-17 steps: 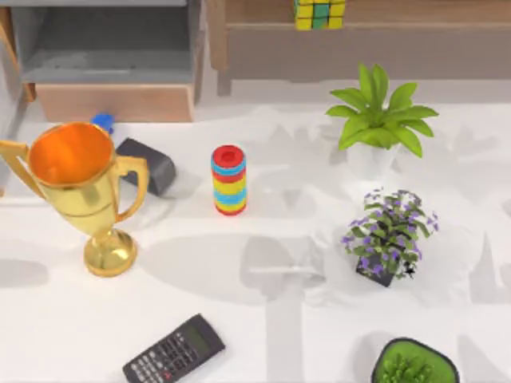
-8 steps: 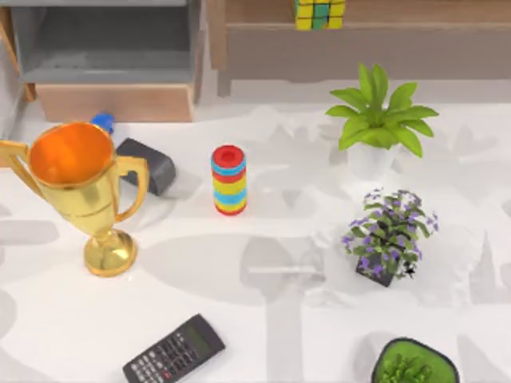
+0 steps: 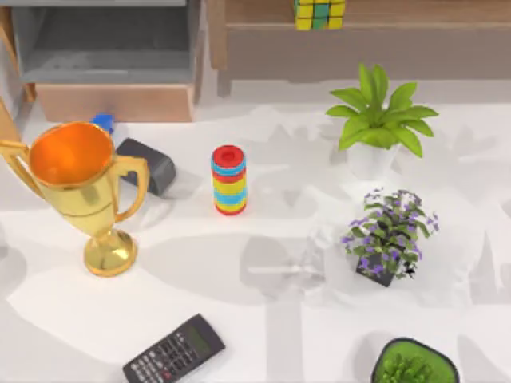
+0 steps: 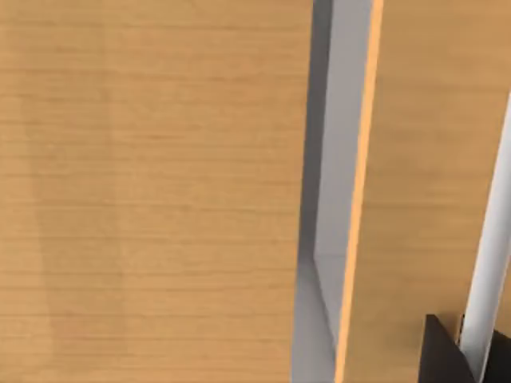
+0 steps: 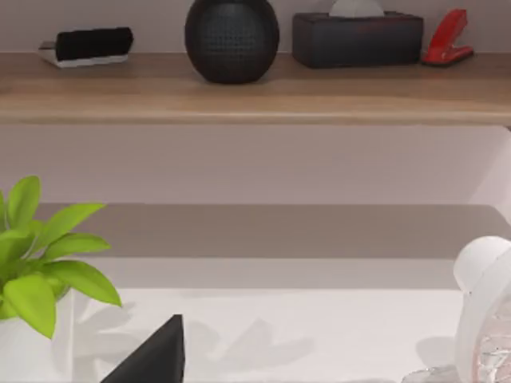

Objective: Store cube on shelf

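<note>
The shadows on the left of the table (image 3: 263,335) and the tan wooden panel at the left edge have moved since a second ago; every other object has stayed put, and the cube (image 3: 319,13) still sits on the shelf (image 3: 415,11) at the far edge of the top view, right of centre, resting on the light wooden ledge above its grey-brown panel. In front of it on the table, well apart, stand the leafy green plant (image 3: 379,120) and the purple-flowered plant (image 3: 389,235), with the striped ring stack (image 3: 229,179) further left, then the gold trophy (image 3: 80,191) and the calculator (image 3: 174,349) nearest me. My left gripper (image 4: 447,355) shows as a dark tip close against tan wooden panels (image 4: 152,191) with a grey gap between them. My right gripper (image 5: 156,355) shows as a dark wedge low over the white table, near the leafy plant, facing a wooden ledge (image 5: 255,100) with a round black object (image 5: 231,36) on it. Whether either gripper is apart or together, I cannot tell, nor how either lies relative to the cube.
</note>
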### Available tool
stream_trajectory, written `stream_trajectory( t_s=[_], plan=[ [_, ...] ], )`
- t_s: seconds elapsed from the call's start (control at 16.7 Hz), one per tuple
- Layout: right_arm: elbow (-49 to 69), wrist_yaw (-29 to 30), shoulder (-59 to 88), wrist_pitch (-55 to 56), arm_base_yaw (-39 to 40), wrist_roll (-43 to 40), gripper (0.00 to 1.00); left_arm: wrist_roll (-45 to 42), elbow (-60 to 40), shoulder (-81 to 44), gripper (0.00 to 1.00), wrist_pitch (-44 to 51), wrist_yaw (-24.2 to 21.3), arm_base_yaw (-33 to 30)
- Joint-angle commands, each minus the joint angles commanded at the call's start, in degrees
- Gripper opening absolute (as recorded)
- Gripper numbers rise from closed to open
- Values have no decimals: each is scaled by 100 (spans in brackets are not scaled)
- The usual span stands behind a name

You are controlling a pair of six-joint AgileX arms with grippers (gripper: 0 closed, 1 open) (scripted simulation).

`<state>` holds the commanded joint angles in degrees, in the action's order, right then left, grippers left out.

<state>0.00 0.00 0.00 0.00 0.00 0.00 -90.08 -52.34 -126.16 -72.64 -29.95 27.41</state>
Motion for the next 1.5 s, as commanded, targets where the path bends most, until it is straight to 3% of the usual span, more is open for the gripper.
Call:
stream_trajectory(
  t_s=[0.48, 0.9, 1.2, 1.5],
  plan=[
    [0, 0, 0, 0, 0, 0, 100, -19, -416, -249, 0, 322, 183, -160],
    [0, 0, 0, 0, 0, 0, 100, -3, -1839, -825, 0, 1004, 470, -453],
    [0, 0, 0, 0, 0, 0, 100, 9, -1941, -910, 0, 1098, 525, -510],
    [0, 0, 0, 0, 0, 0, 100, 9, -1941, -910, 38, 1098, 525, -510]
  ],
)
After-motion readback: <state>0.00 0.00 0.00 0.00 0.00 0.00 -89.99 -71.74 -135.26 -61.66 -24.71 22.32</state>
